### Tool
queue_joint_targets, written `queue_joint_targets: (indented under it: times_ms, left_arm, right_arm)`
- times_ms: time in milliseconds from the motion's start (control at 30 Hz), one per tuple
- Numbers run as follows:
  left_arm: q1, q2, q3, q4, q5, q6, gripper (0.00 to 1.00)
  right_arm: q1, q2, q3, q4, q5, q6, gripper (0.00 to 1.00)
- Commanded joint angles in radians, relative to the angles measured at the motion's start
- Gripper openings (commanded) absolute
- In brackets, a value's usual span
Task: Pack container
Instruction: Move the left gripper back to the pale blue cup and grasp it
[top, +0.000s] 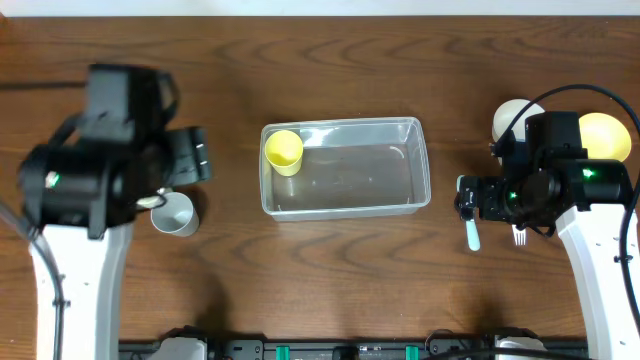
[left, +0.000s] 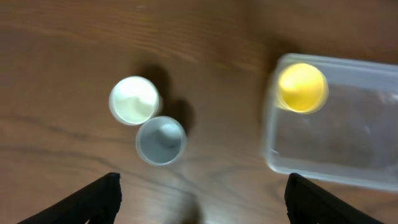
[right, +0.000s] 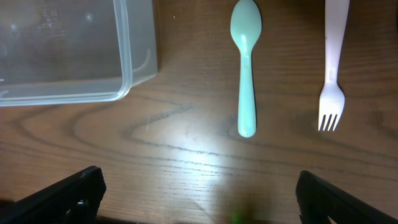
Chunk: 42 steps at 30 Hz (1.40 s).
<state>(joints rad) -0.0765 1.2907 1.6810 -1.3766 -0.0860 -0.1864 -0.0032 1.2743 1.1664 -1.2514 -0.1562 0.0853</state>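
The container sits mid-table, long axis running left edge to right edge — between both arms. Left claw hangs spread, empty, near the grey cup; right claw spread by the spoon.

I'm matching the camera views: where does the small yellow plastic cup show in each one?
Overhead: the small yellow plastic cup sits left of centre, in a corner of the clear rectangular plastic container.
Left wrist: upper right, in the container's corner.
Right wrist: not in it.
Shared landmark: the container, in all three.
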Motion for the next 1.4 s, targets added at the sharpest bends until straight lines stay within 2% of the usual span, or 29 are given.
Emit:
queue_joint_targets:
  times_ms: [0,167,300,633,933,1100,1267,1367]
  left_arm:
    - [0.074,-0.04,-0.138,0.054,-0.008,-0.014,0.87]
    - [0.137,-0.032,-0.385,0.217,0.025,-0.014,0.92]
    - [0.148,0.037,-0.509,0.318,0.071,-0.014,0.93]
    - [0.148,0.289,-0.552,0.38,0.105,-0.014,0.92]
    - [0.148,0.438,-0.552,0.389,0.105,-0.014,0.92]
    - [0.148,0.445,-0.551,0.391,0.105,-0.014,0.72]
    - [0.148,0.445,-0.551,0.39,0.105,-0.014,0.43]
    - [0.148,0.445,-0.551,0.388,0.105,-0.014,0.34]
  right_arm:
    - [0.003,0.001,0.018,0.002,0.01,-0.019,0.99]
    - [0.003,0.001,0.018,-0.002,0.01,-0.019,0.99]
    - [0.003,0.001,0.018,-0.008,0.01,-0.019,0.99]
    - [0.003,0.001,0.017,-0.01,0.01,-0.019,0.99]
    - [0.003,0.001,0.017,-0.01,0.01,-0.019,0.99]
    - [0.003,0.001,0.017,-0.013,0.01,-0.019,0.99]
    - [0.003,0.001,0.017,-0.013,0.01,-0.019,0.99]
    - [0.003,0.001,0.017,-0.013,0.01,-0.019,0.99]
